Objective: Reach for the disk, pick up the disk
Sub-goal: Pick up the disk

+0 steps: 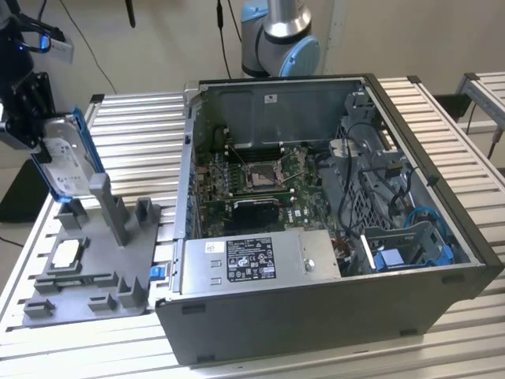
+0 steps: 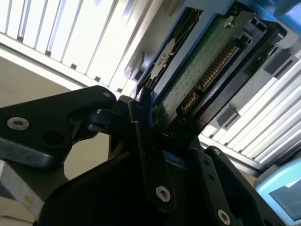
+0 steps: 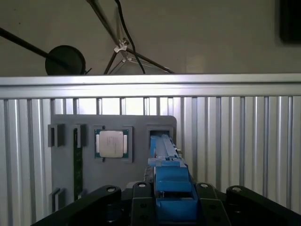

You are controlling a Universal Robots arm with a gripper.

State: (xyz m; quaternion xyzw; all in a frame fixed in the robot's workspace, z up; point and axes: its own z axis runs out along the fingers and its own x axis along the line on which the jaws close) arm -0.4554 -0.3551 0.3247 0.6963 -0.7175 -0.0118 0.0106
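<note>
**Gripper and disk, second wrist view.** The black fingers are pressed narrowly against the disk's edges, so the disk is clamped between them. Its green circuit-board face and connector row are turned to the camera.

**First wrist view.** The blue bracket that frames the disk is seen end-on between the gripper's links. It runs away toward the grey fixture tray. A square silver chip is seated in a recess of that tray, just beside the slot near the disk's far end. Whether the disk touches the tray cannot be told.

**Exterior view.** The disk is held tilted at the exterior view's left, with its white label showing. Its lower end is close above the tray's upright posts. The tray is laid on a slatted metal table. An open computer case is set toward the exterior view's right. Inside it a motherboard is exposed, and a silver box with a black-and-white label is mounted at the near wall. The arm's base is seen behind the case.
</note>
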